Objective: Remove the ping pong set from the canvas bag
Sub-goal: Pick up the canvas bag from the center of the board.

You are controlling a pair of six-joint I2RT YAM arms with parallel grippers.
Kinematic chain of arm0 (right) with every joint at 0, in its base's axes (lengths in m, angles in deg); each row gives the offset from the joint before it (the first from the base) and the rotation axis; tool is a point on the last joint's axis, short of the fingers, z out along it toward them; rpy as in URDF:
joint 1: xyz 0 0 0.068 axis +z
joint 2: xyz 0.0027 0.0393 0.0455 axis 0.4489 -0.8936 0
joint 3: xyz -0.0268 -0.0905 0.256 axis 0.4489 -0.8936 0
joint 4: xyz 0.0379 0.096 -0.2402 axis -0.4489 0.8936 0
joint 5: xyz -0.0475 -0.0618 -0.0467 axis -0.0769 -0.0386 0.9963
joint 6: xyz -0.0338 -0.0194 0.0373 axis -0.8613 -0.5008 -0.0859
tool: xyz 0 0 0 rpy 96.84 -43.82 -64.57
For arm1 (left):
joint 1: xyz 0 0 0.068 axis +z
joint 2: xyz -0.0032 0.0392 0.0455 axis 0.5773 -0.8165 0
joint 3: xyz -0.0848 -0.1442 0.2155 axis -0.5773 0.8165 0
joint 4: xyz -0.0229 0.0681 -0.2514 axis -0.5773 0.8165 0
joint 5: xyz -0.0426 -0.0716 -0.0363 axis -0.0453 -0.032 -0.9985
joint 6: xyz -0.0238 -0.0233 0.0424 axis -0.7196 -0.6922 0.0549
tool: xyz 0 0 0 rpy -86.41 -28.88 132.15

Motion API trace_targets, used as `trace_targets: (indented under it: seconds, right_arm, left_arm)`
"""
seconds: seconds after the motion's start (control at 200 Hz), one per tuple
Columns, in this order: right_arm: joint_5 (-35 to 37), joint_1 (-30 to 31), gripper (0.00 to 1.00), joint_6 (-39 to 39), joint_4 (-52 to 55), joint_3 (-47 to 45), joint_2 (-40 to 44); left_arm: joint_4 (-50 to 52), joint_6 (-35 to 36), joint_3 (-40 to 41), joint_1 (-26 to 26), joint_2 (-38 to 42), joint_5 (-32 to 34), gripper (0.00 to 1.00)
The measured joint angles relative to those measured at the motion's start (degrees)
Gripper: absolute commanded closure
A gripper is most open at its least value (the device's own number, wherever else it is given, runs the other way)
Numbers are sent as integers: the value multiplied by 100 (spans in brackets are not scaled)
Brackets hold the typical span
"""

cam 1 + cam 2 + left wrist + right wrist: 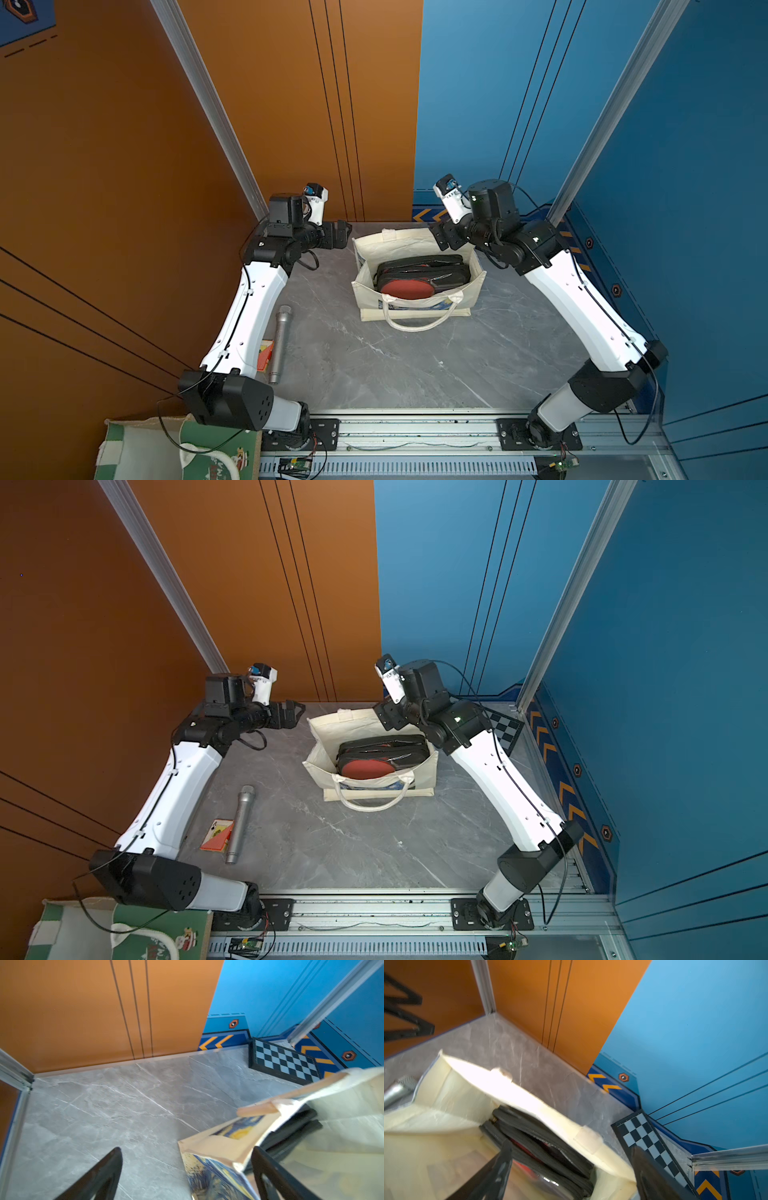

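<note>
The grey bench point(374, 365) carries the canvas bag point(473, 286) toward its far middle, standing upright with its mouth open and one looped handle point(415, 327) flopped forward onto the surface. The ping pong set point(424, 270) lies flat inside it, a black zipped case filling most of the bag's floor; a red paddle point(405, 289) shows at the side of the case nearest the front wall; whether that paddle is loose or tucked into an open zip I cannot tell. The left gripper point(345, 236) hangs just beside the bag's far left corner, released, jaws wide, grasping nothing; the right gripper point(441, 241) is over the far right corner, likewise spread and empty; in the right wrist view one finger point(505, 1153) is above the case and the other is outside the rim. The set looks light, soft fabric over stiff paddles; a pinch on the case's zipped edge should hold better than one on the smooth rubber face; the limp bag may rise with it unless its rim is pinned.
</note>
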Motion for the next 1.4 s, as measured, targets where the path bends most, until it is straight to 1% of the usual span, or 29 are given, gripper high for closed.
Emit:
trace_targets:
  seconds: [0.165,0.28,0.39,0.53,0.651,0.661,0.756,0.881,0.951,1.046,1.266,1.331,1.351,1.401]
  right_arm:
    - [9,350,11,-223,529,17,-625]
    - [9,431,13,-302,737,20,-916]
    - [11,404,14,-319,846,20,-1025]
    - [42,385,16,-319,881,55,-1032]
    - [52,354,19,-317,883,61,-1032]
    - [52,354,19,-319,883,63,-1032]
    - [52,321,21,-317,881,61,-1032]
    - [50,310,23,-317,881,63,-1036]
    - [48,313,24,-317,883,63,-1038]
    - [17,286,24,-317,881,61,-1038]
    - [-59,39,24,-319,881,61,-1040]
    - [-59,7,24,-317,883,63,-1043]
    - [-61,0,24,-319,881,61,-1043]
    - [-66,0,26,-317,883,61,-1049]
  left_arm:
    - [629,90,-339,-601,-2,70,1]
    - [883,313,-540,-831,-50,278,1]
    - [1084,577,-752,-874,-256,461,0]
    - [1506,752,-1172,-850,-872,575,10]
    - [1864,636,-1231,-798,-1143,503,12]
    - [1891,597,-1231,-793,-1147,498,16]
    - [2092,304,-1235,-748,-1110,417,37]
    - [2312,-33,-1331,-658,-1091,273,52]
    - [2393,-205,-1405,-629,-1091,179,54]
    - [2509,-404,-1515,-610,-1093,52,53]
    - [2643,-529,-1574,-664,-1252,-11,53]
    - [2647,-555,-1574,-695,-1342,-4,57]
    - [2647,-551,-1574,-710,-1368,4,60]
    - [2656,-566,-1574,-750,-1414,44,71]
